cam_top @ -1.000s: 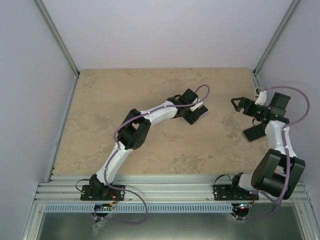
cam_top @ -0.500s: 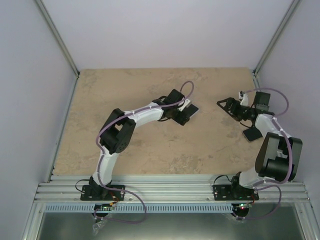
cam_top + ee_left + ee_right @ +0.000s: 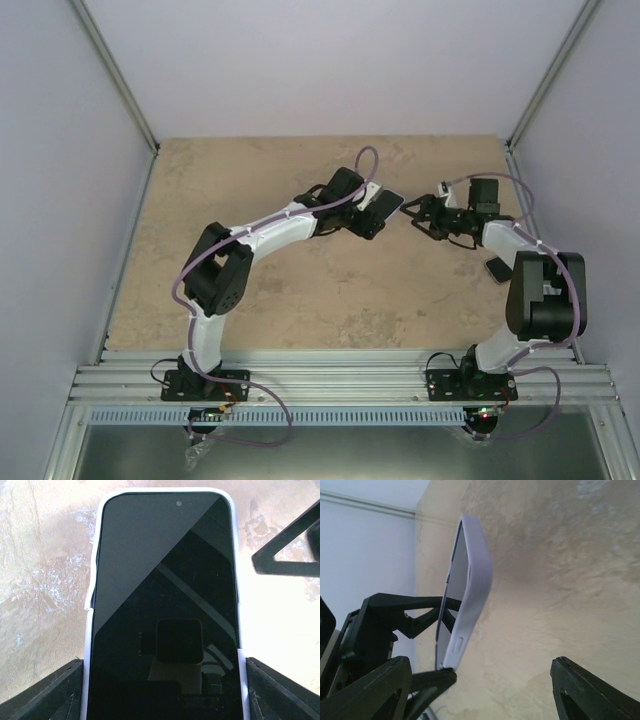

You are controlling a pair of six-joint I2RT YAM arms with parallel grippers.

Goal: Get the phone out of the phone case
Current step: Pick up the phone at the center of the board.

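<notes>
Place: robot lab cell
Walls: plain panels, aluminium posts
Near edge: slotted mounting rail on table

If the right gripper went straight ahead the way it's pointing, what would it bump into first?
Most likely the phone case, held up by the left gripper. Its pale edge stands just ahead of the open right gripper, slightly left of centre; how close is hard to tell.

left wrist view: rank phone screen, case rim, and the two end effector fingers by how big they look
1. phone
2-3. left end effector fingers and phone case rim: similar, fingers nearer camera, so unranked
</notes>
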